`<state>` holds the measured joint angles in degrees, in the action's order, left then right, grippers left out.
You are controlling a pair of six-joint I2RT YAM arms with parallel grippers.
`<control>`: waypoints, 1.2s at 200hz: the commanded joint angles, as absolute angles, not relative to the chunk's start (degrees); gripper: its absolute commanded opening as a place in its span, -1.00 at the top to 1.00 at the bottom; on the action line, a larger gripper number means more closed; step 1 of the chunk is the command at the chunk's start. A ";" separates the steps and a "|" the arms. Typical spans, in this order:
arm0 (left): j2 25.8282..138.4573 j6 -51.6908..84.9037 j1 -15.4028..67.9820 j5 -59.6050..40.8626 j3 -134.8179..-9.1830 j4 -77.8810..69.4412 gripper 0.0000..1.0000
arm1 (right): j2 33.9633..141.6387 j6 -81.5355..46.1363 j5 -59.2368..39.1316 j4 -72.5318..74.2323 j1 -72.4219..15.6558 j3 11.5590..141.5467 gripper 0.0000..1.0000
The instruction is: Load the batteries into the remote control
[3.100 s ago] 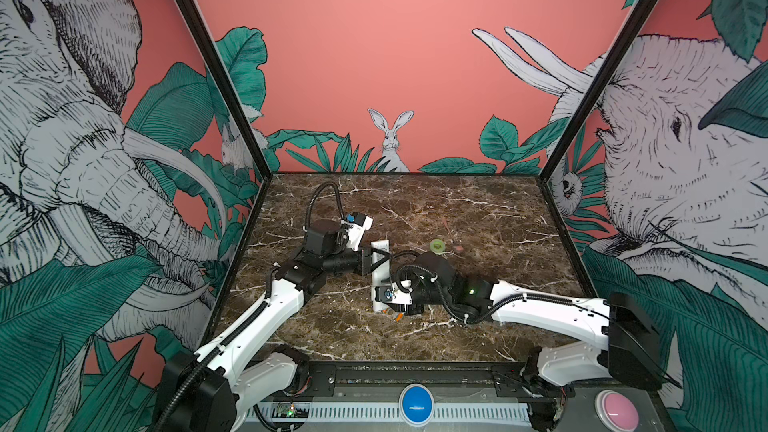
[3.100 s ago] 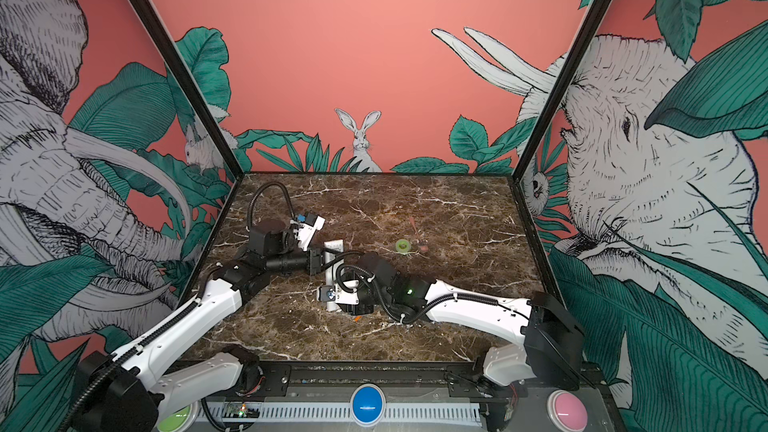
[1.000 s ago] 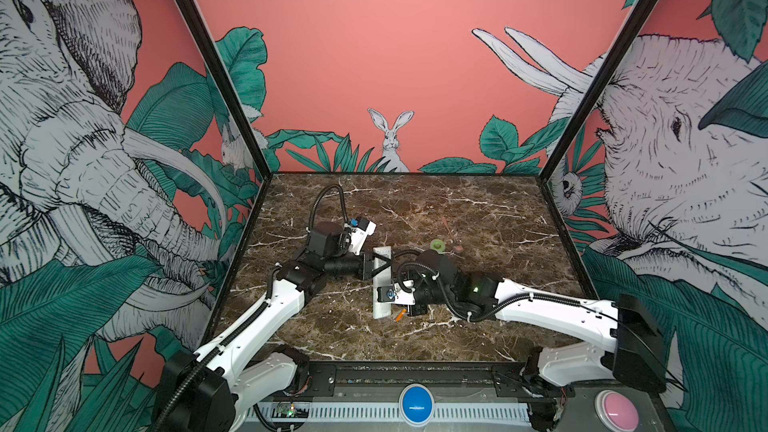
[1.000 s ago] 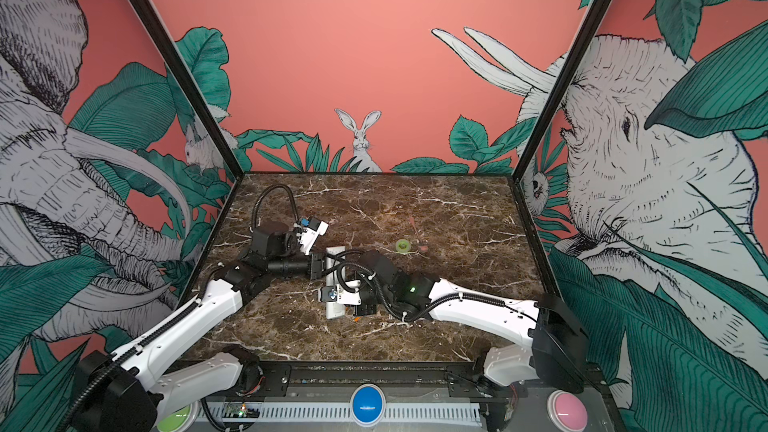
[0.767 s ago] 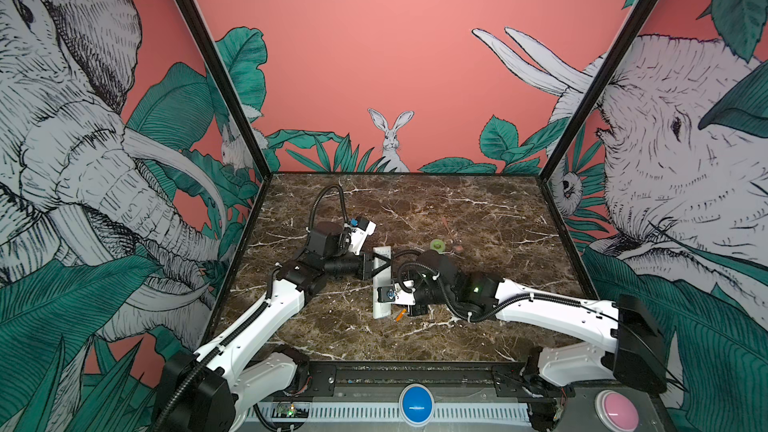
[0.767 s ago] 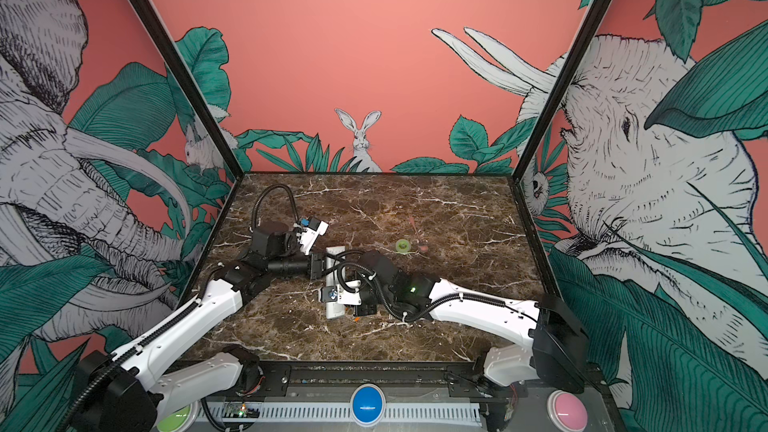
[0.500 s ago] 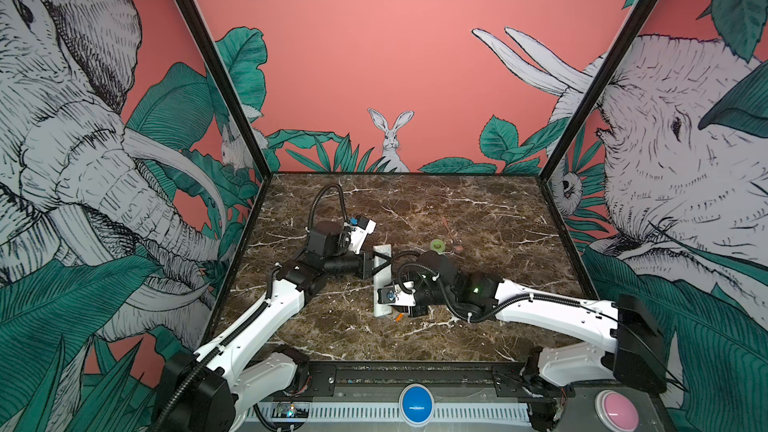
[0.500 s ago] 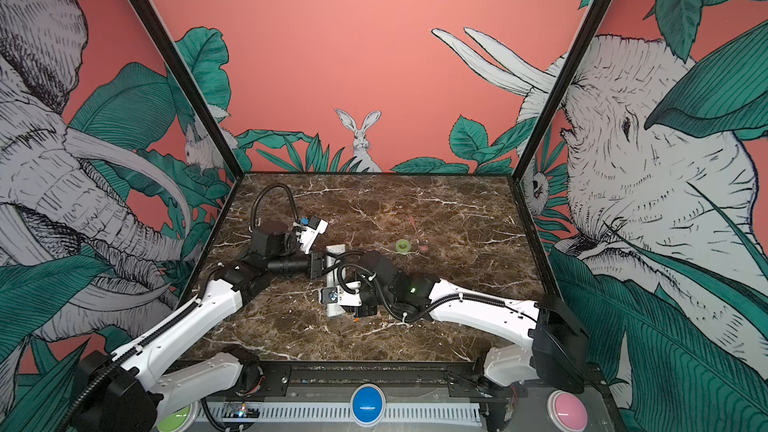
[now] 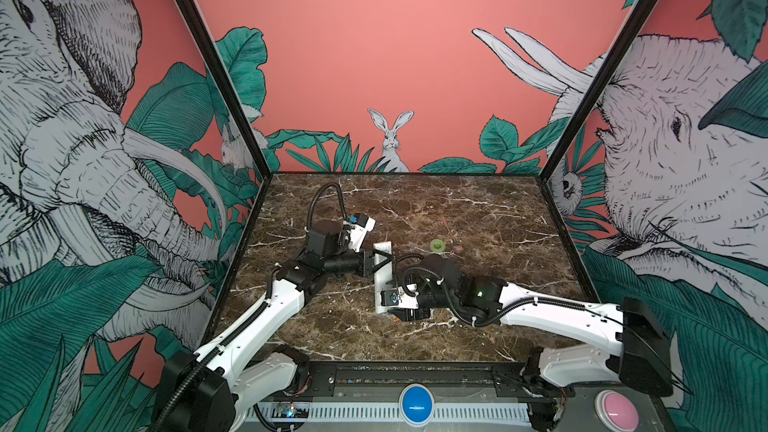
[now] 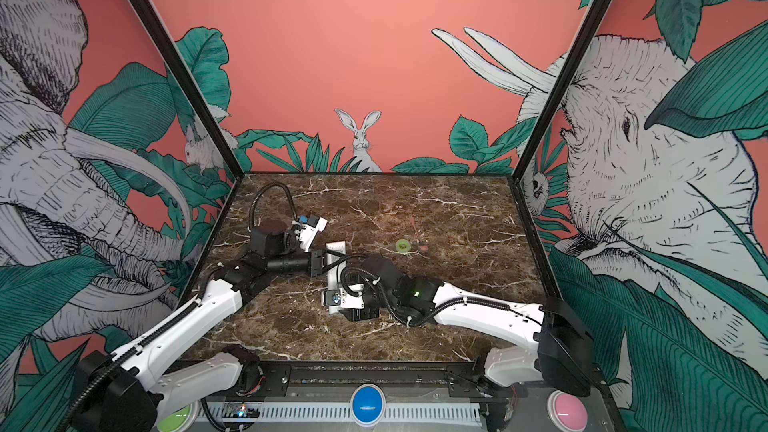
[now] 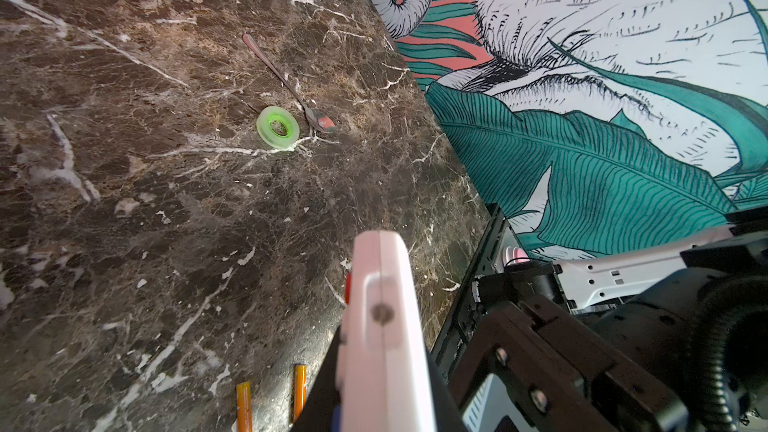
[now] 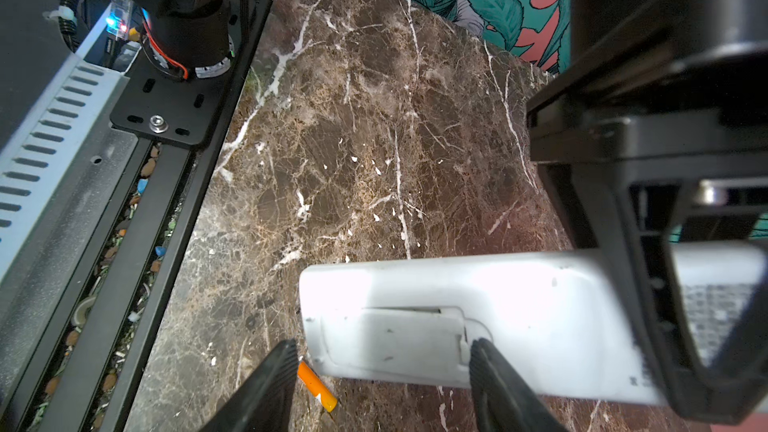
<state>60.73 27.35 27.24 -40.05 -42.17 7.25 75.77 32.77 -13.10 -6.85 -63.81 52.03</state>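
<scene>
Remote control (image 12: 540, 305) end between spread right jaws, battery (image 12: 318, 386) apparently beside one

A dark brown marble tabletop with white veins (image 9: 478, 218) sits inside salmon-pink walls (image 9: 415, 35) painted with a leafy mural, a white rabbit (image 9: 390, 135) at the back. Right of centre, a small translucent green ring-shaped roll of tape (image 11: 277, 127) lies flat. Just beside it lies a slim metal spoon (image 11: 286, 83) (bowl nearest the roll, handle pointing toward the back wall). At the front edge are a round blue button (image 9: 416, 404) and a round pink button (image 9: 616, 411).
</scene>
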 commanded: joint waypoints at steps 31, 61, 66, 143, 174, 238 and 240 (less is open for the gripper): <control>59.14 31.46 26.85 -36.03 -40.78 -0.18 1.00 | 73.58 24.57 -8.33 -6.42 -64.20 53.72 -0.49; 59.77 33.30 26.89 -35.18 -39.29 -2.89 1.00 | 72.87 19.80 -3.82 -6.23 -64.24 54.89 -0.58; 59.68 33.38 26.89 -34.92 -39.16 -2.75 1.00 | 72.86 18.63 -2.47 -6.40 -64.15 55.24 -0.59; 57.98 43.30 27.48 -22.86 -30.10 -15.58 1.00 | 74.30 -14.71 -11.49 -6.38 -54.27 57.64 -0.53; 56.82 44.45 28.90 -17.83 -28.40 -16.23 1.00 | 78.19 -16.90 -14.24 -5.13 -53.95 57.91 -0.52; 56.70 45.38 30.50 -14.24 -27.83 -16.85 1.00 | 85.48 -18.21 -18.00 -2.11 -53.93 57.88 -0.47; 56.76 45.34 30.50 -14.24 -27.79 -16.85 1.00 | 85.62 -18.13 -17.97 -2.11 -53.87 57.91 -0.47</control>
<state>57.67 44.10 30.11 -16.16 -28.40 -13.82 84.93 -16.82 -15.90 -5.43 -53.76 57.87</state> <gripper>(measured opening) 0.198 0.741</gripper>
